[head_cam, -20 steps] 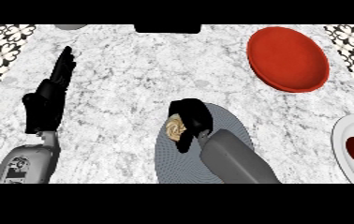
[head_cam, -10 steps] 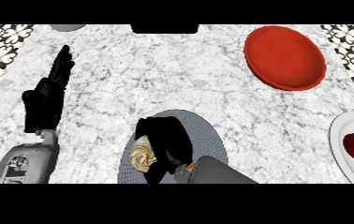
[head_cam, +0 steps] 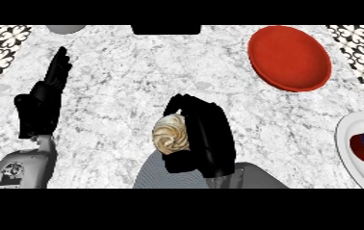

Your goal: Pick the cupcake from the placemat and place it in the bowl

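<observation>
A cupcake (head_cam: 171, 134) with pale swirled frosting sits in my right hand (head_cam: 207, 140), whose black fingers and thumb curl round it from the right. It is held just over the far edge of the grey round placemat (head_cam: 165, 176), low in the middle of the head view. The red bowl (head_cam: 289, 57) lies at the far right of the marble counter, well apart from the hand. My left hand (head_cam: 44, 99) stands open at the left edge, fingers pointing up, resting.
A white plate (head_cam: 348, 145) with something dark red on it pokes in at the right edge. A grey round object (head_cam: 65, 29) and a dark block (head_cam: 165, 29) sit along the counter's far edge. Patterned tiles show in both upper corners.
My right hand with the cupcake has come away from the placemat's middle toward the far edge and a little right. The left hand has stayed put.
</observation>
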Controlling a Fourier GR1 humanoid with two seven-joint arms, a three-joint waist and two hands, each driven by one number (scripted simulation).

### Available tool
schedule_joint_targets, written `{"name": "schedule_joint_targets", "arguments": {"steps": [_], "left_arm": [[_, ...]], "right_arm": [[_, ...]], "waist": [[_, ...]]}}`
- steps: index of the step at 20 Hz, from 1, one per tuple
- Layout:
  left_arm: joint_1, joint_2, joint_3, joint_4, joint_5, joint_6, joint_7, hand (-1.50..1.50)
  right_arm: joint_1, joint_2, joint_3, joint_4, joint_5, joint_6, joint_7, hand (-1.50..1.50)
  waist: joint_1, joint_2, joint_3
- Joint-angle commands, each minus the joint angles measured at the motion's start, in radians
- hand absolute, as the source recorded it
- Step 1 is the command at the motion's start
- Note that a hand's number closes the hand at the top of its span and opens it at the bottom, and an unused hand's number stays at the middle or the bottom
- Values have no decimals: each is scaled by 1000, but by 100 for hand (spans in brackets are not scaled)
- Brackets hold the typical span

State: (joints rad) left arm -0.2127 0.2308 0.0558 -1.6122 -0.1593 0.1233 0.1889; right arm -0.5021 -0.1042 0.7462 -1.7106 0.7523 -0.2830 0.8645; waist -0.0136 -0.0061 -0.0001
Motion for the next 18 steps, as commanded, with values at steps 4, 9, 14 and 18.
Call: {"name": "schedule_joint_targets", "arguments": {"steps": [4,9,14,18], "left_arm": [[31,-10,-16,-66,-22,-2,31,0],[15,4,2,-36,8,-42,11,0],[28,-24,-6,-18,-25,-7,-31,0],[-45,-9,24,35,-1,-26,-21,0]], "right_arm": [[94,-112,-191,-113,6,-1,-46,150],[114,-136,-373,58,-107,-117,-292,150],[7,-205,-575,247,-219,-90,-461,150],[-44,-227,-673,457,-256,-141,-646,150]], "waist": [[11,4,0],[16,8,1],[21,9,1],[25,15,1]]}}
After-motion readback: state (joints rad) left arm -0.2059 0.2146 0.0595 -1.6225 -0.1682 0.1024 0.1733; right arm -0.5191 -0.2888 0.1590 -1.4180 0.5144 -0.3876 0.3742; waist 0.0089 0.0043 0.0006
